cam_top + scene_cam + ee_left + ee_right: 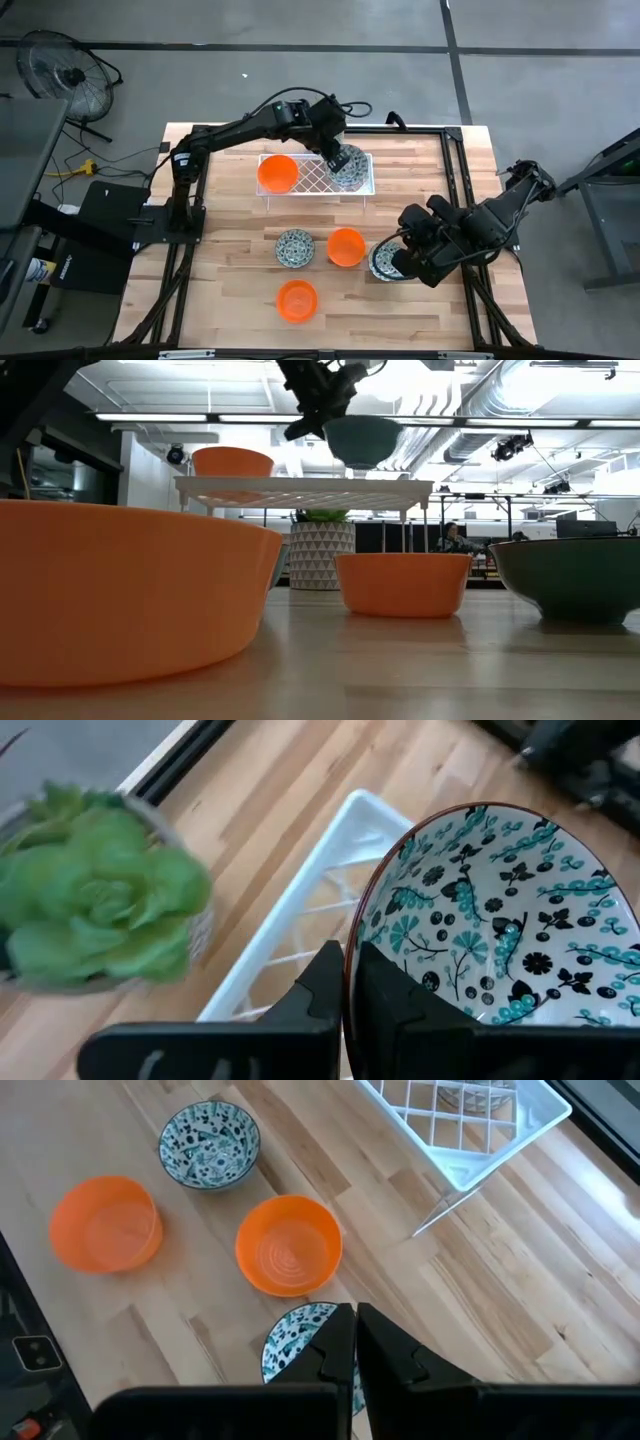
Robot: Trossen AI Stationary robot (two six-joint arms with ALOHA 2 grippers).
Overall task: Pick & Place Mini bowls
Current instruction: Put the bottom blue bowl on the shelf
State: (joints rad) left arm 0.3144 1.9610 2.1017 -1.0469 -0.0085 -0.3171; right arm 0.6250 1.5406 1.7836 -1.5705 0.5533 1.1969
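While the left gripper (338, 160) is holding a speckled bowl (349, 166) over the white rack (366, 186), one orange bowl (277, 174) is sitting there already. Right wrist view: the right gripper (354, 1342) is empty above another patterned bowl (290, 1342); four bowls remain on the table (480, 1280).

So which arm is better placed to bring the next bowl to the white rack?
The right arm, probably. Its claw is empty above a speckled bowl on the table, while the left claw is holding another speckled bowl over the white rack.
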